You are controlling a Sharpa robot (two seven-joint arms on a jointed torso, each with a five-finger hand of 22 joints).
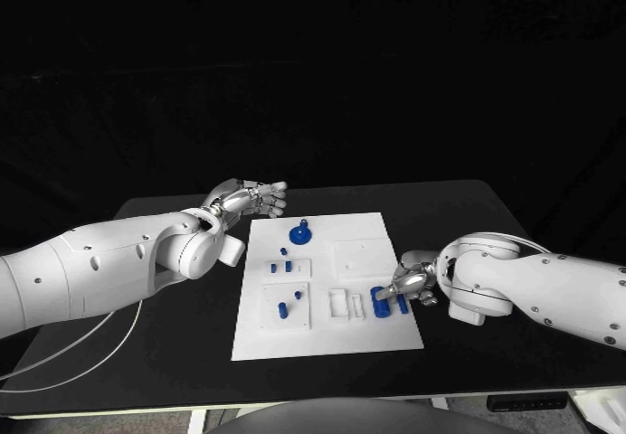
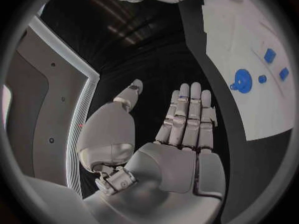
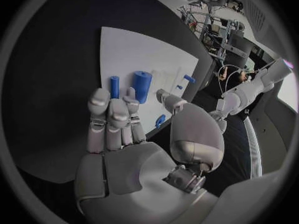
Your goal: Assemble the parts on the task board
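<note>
You have the flat white rectangular task board lying in the middle of the black table, with the small blue parts spread over it.

Your left hand hangs off the board's far left corner, over bare table. Your left wrist view shows its fingers straight and side by side, thumb apart, palm bare: released, grasping nothing, touching no part.

Your right hand sits at the board's right edge, near its front half. Its fingertips hover above the thick blue cylinder and the thin blue peg, which stand just beside each other on the board. The head view places these two below the hand's fingertips. Your right wrist view shows the fingers part open, not closed on either piece.

Elsewhere on the board, note the round blue disc with a small tab near the far edge, closest to your left hand but well apart from it. Two small blue blocks stand in the raised white plate at the left middle. A blue pin lies in the white tray nearer the front.
</note>
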